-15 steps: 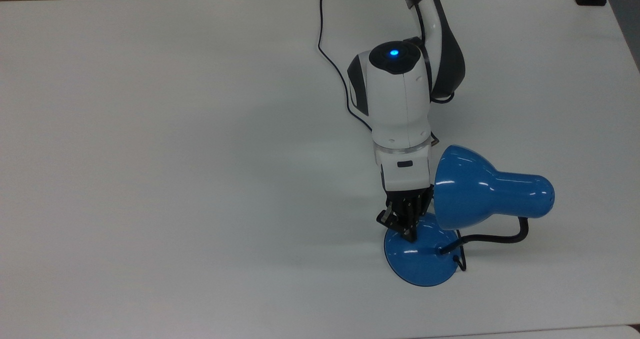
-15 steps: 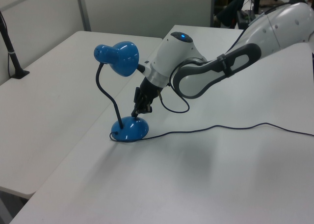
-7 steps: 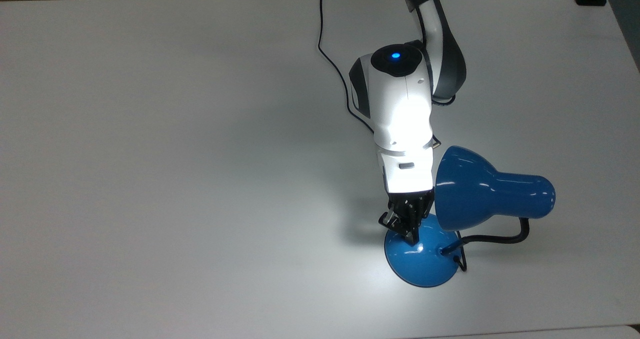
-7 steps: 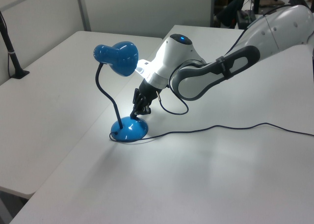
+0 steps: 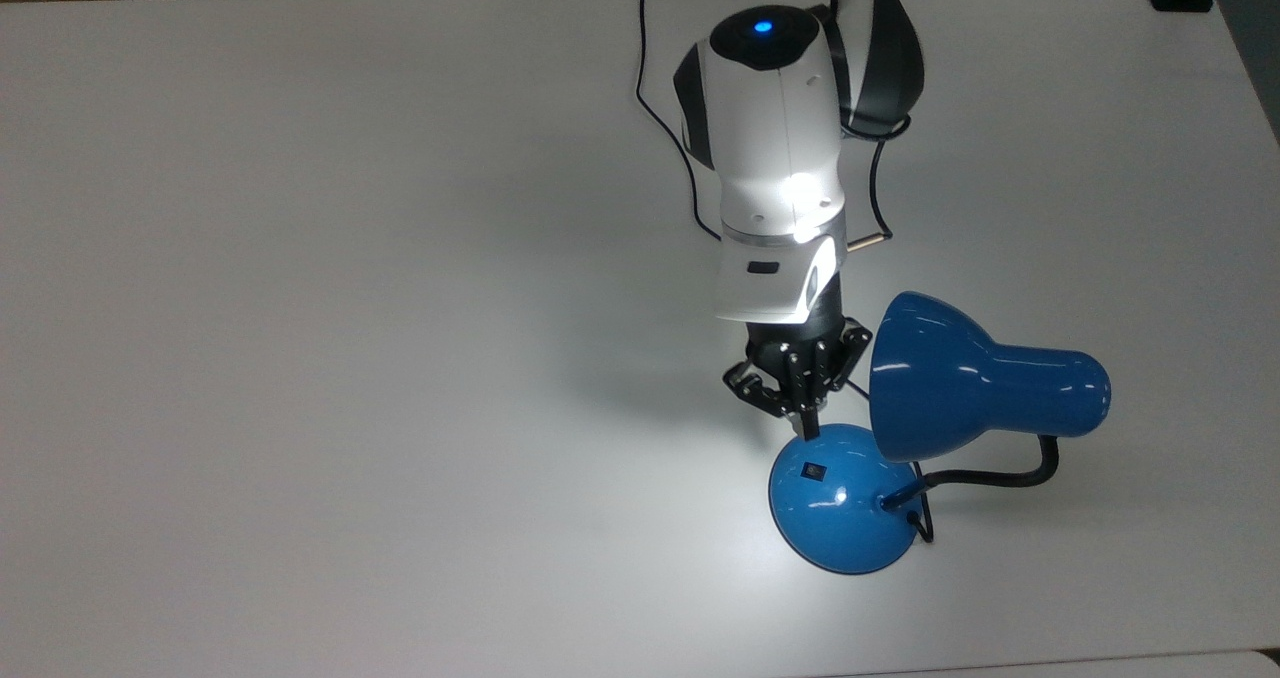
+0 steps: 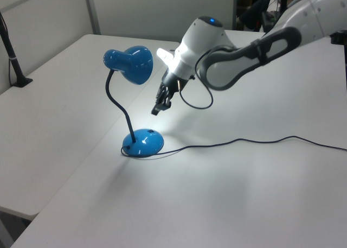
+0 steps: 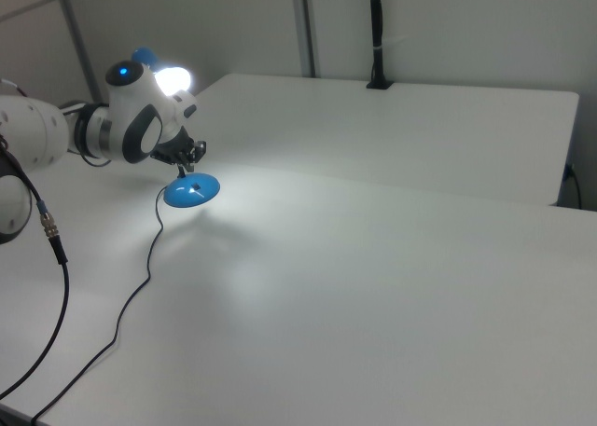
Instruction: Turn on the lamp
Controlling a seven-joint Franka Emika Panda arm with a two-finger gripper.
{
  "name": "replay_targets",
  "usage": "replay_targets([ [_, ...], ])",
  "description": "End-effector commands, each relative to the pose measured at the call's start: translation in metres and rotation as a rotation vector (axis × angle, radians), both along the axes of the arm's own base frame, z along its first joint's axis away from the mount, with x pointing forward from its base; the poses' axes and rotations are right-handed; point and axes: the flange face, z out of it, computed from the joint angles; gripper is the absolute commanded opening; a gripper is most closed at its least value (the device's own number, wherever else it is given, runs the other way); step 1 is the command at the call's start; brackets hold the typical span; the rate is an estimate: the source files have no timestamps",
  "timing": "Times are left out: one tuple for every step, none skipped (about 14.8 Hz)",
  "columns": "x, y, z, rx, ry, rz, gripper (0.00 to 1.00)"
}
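Lamp (image 5: 940,398) lit – gripper (image 5: 803,420) pinched shut on nothing, hanging clear just above the base's switch (image 5: 813,472), shade beside its wrist – main risk: a downward drift re-presses the switch or the wrist clips the shade.

A big white tabletop (image 5: 350,308)

A black pole (image 7: 376,34) stands clamped at its far edge, by grey walls.

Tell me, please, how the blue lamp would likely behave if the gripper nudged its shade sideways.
The lamp would probably sway rather than slide: its shade sits on a thin curved gooseneck, which looks bendable. It may tip, since the shade overhangs the small round base. The glossy finish probably offers the gripper little friction.
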Motion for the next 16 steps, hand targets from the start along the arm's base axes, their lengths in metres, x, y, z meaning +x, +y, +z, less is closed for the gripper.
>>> replay_targets([
  [-0.046, -0.063, 0.06, 0.062, 0.3, -0.198, 0.0],
  [-0.054, -0.08, 0.074, 0.057, 0.365, -0.225, 0.0],
  [-0.064, -0.09, 0.084, 0.042, 0.428, -0.237, 0.0],
  [-0.073, -0.101, 0.095, 0.018, 0.471, -0.256, 0.0],
  [-0.08, -0.119, 0.109, -0.013, 0.499, -0.289, 0.0],
  [-0.087, -0.138, 0.122, -0.046, 0.525, -0.315, 0.0],
  [-0.097, -0.152, 0.13, -0.091, 0.572, -0.319, 0.09],
  [-0.105, -0.165, 0.137, -0.137, 0.6, -0.323, 0.49],
  [-0.11, -0.176, 0.145, -0.167, 0.609, -0.337, 0.99],
  [-0.113, -0.183, 0.151, -0.181, 0.601, -0.355, 1.0],
  [-0.114, -0.189, 0.154, -0.192, 0.598, -0.372, 1.0],
  [-0.118, -0.197, 0.161, -0.205, 0.597, -0.396, 1.0],
  [-0.122, -0.207, 0.168, -0.214, 0.596, -0.443, 1.0],
  [-0.125, -0.218, 0.177, -0.198, 0.582, -0.494, 1.0],
  [-0.125, -0.227, 0.185, -0.189, 0.568, -0.519, 1.0],
  [-0.124, -0.232, 0.191, -0.186, 0.56, -0.528, 1.0],
])
